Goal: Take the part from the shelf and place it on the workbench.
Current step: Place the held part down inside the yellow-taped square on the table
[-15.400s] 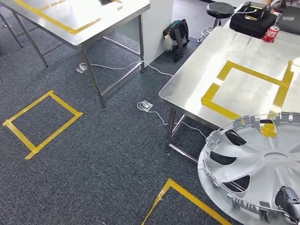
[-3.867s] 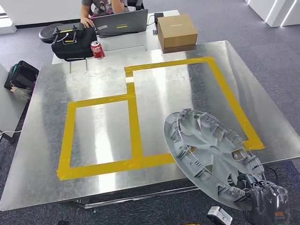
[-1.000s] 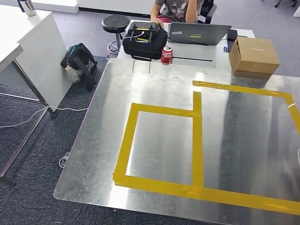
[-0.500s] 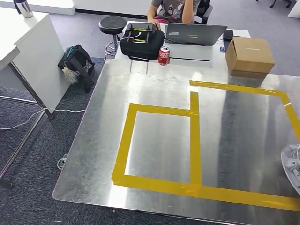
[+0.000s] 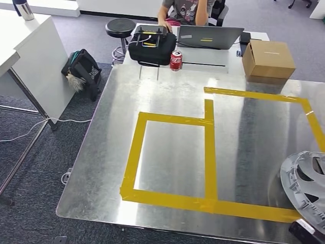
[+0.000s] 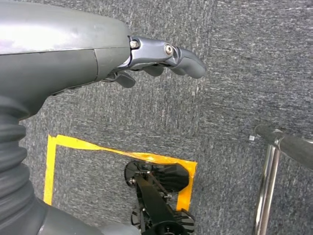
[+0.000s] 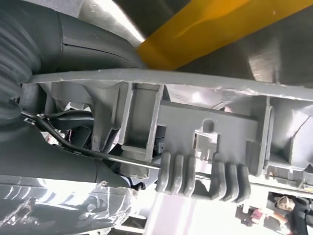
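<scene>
The part is a grey plastic hubcap (image 5: 304, 183), hollow side up, at the right edge of the head view. It hangs over the front right of the steel workbench (image 5: 172, 152), covering part of the yellow tape outline (image 5: 208, 147). My right hand (image 7: 84, 49) grips its ribbed rim (image 7: 207, 122), with the thumb over the edge and yellow tape (image 7: 207, 29) behind. Whether the hubcap touches the bench I cannot tell. My left hand (image 6: 110, 54) hangs beside me above the carpet, fingers straight and holding nothing.
Along the bench's far edge stand a cola can (image 5: 175, 59), a black case (image 5: 152, 46), a laptop (image 5: 208, 36) and a cardboard box (image 5: 268, 59); a person sits behind them. A stool (image 5: 120, 26), a backpack (image 5: 82, 68) and a white table (image 5: 23, 46) are at left.
The camera has shifted slightly. The hubcap has come in from the right edge and now reaches further over the bench's front right part.
</scene>
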Robot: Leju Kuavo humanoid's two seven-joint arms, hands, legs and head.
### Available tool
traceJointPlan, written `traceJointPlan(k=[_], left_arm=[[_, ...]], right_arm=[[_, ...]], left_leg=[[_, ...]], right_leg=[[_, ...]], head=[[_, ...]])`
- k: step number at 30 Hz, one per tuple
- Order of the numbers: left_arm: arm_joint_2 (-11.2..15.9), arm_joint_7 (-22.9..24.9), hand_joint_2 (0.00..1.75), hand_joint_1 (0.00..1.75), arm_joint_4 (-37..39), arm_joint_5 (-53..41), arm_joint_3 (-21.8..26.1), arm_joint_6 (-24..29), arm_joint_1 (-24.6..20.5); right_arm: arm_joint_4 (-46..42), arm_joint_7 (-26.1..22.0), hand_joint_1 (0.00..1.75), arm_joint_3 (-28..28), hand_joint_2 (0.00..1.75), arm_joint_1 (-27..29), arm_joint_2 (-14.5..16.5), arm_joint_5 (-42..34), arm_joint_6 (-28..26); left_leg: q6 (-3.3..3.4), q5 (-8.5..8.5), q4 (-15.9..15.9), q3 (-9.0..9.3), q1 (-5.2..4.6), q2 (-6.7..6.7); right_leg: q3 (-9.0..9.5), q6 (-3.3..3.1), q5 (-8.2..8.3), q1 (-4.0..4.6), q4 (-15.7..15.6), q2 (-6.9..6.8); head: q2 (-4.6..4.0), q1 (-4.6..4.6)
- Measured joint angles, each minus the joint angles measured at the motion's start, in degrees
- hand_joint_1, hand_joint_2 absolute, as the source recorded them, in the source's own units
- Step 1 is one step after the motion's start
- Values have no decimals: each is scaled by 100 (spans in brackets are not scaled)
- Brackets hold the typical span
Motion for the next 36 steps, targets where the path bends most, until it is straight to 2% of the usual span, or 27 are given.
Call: traceJointPlan(k=[3, 7, 13, 18, 27, 33, 35, 36], left_arm=[[8, 1, 175, 0, 0, 2, -2, -2, -9], [11, 3, 175, 0, 0, 12, -3, -2, -11], [11, 21, 175, 0, 0, 19, -3, 13, -12], [11, 26, 175, 0, 0, 19, -5, 47, -18], [20, 48, 175, 0, 0, 19, -31, 141, -38], [27, 44, 175, 0, 0, 17, -56, 192, -51], [30, 36, 175, 0, 0, 9, -70, 220, -52], [32, 33, 175, 0, 0, 2, -83, 238, -52]], right_arm=[[12, 361, 175, 380, 175, 188, -219, -384, -102], [11, 795, 175, 899, 175, 440, -507, -735, -554], [14, 1340, 175, 1647, 175, 713, -808, -778, -1475], [59, 1527, 175, 2127, 175, 786, -936, -662, -2119], [109, 1830, 175, 2818, 175, 938, -1299, -580, -2314], [115, 2004, 175, 3009, 175, 1029, -1524, -753, -2305], [116, 2014, 114, 3019, 175, 1070, -1572, -807, -2303], [116, 2013, 71, 3019, 175, 1089, -1588, -829, -2302]], left_leg=[[0, 0, 0, -1, 0, 11], [0, 0, 0, -5, -1, 19], [-5, 6, 0, -12, -1, 20], [-8, 11, 0, -20, -2, 19], [-8, 13, 0, -34, -3, 16], [-8, 13, -1, -36, -3, 16], [-8, 12, -1, -35, -4, 16], [-9, 11, -1, -35, -4, 15]], right_leg=[[15, -2, 4, 0, 0, 10], [30, -5, 12, 0, 0, 16], [32, -6, 16, -1, 4, 15], [18, -7, 16, -2, 11, 11], [3, -10, 14, -2, 18, 10], [-8, -11, 13, -3, 17, 9], [-25, -13, 11, -3, 17, 6], [-36, -13, 9, -3, 17, 5]], head=[[0, 1], [0, 1], [1, 1], [0, 1], [0, 1], [0, 1], [0, 1], [0, 2]])
